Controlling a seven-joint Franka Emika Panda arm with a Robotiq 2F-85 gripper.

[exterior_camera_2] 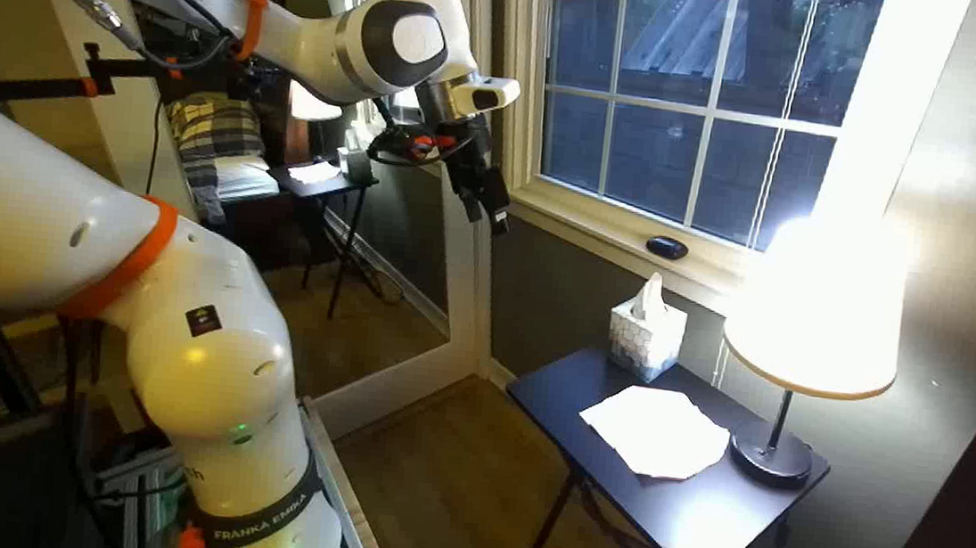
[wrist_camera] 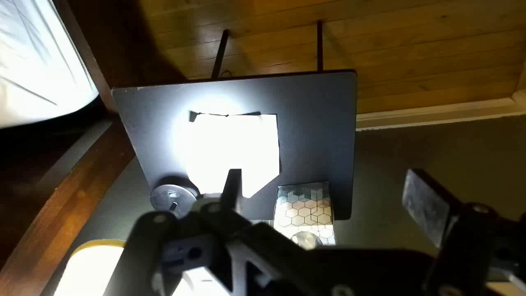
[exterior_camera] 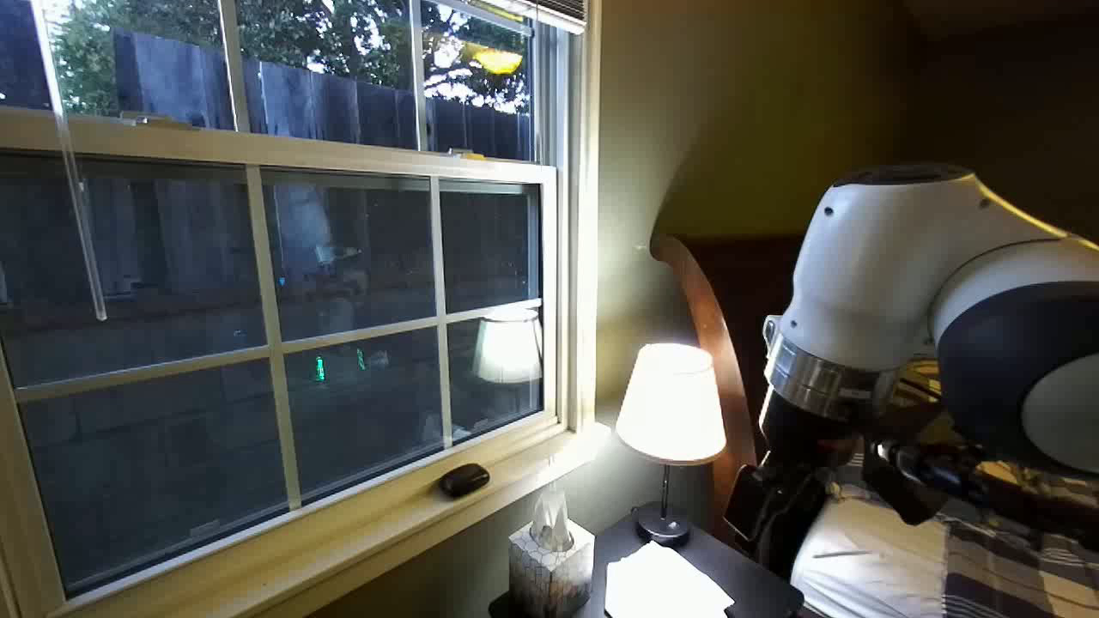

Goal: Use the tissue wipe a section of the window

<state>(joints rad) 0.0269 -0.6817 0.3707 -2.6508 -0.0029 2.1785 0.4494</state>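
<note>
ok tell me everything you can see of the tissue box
The tissue box is a small carton, cardboard by the look of it, printed with outlined hexagons, mostly pale with darker gray tones toward the base. A crumpled white tissue pokes up from its top. It stands upright on the dark table, near the edge by the wall and lower than the window, beside the flat white sheets. Nothing else seems to touch it, and the open gripper is well away.
</note>
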